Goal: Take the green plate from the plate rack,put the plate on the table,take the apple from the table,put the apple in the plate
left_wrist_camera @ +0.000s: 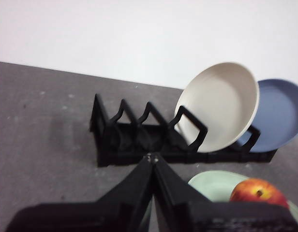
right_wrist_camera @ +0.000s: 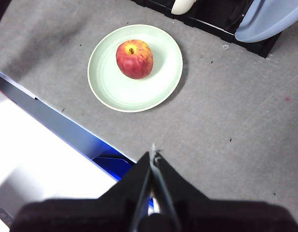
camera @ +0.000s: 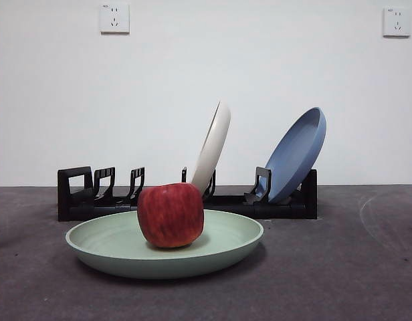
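The green plate (camera: 226, 241) lies flat on the table (camera: 353, 267) in front of the plate rack (camera: 79, 200). The red apple (camera: 170, 215) sits in the plate, near its middle. The right wrist view shows the plate (right_wrist_camera: 158, 82) with the apple (right_wrist_camera: 134, 59) from above. The left wrist view shows the rack (left_wrist_camera: 139, 140), the plate's edge (left_wrist_camera: 212, 186) and the apple (left_wrist_camera: 258, 191). My left gripper (left_wrist_camera: 152, 159) is shut and empty, raised near the rack's empty end. My right gripper (right_wrist_camera: 153, 153) is shut and empty, high above the table, away from the plate.
A cream-white plate (camera: 213, 147) and a blue plate (camera: 296, 154) lean in the rack's slots. The rack's left slots hold nothing. A white wall with two sockets (camera: 114, 18) stands behind. The table's near edge and a white-and-blue surface (right_wrist_camera: 47, 159) show in the right wrist view.
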Controlling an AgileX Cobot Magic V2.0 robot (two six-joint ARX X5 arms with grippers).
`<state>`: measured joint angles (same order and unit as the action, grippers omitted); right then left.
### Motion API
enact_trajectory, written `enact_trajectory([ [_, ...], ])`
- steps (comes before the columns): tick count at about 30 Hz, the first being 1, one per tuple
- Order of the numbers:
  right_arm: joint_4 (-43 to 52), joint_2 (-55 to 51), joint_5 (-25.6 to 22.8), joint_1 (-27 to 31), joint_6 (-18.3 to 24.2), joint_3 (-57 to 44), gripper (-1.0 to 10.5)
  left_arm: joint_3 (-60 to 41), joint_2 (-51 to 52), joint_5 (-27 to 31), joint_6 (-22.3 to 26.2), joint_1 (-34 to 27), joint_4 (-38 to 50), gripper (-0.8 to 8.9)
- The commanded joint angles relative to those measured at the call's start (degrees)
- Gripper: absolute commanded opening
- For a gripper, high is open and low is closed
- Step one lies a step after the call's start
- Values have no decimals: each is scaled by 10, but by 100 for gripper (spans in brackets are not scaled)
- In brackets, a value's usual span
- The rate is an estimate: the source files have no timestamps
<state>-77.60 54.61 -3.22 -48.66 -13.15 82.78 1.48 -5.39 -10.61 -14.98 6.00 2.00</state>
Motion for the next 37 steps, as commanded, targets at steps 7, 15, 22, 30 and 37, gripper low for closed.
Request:
enact_trajectory([
  [7, -13, 0, -3, 0, -6, -5, 0, -9, 51, 54, 26, -24, -118, -4],
  [15, -13, 0, -3, 0, -6, -5, 0, -9, 51, 57, 28, -28, -113, -4],
  [22, -13, 0, -3, 0, -6, -5, 0, -9, 51, 57, 28, -28, -111, -4],
  [30, -13, 0, -3, 0, -6, -5, 0, -9, 37, 57, 28, -28, -111, -4],
  [37, -13, 0, -3, 0, -6, -5, 0, -9, 23, 57, 28, -28, -111, -4],
])
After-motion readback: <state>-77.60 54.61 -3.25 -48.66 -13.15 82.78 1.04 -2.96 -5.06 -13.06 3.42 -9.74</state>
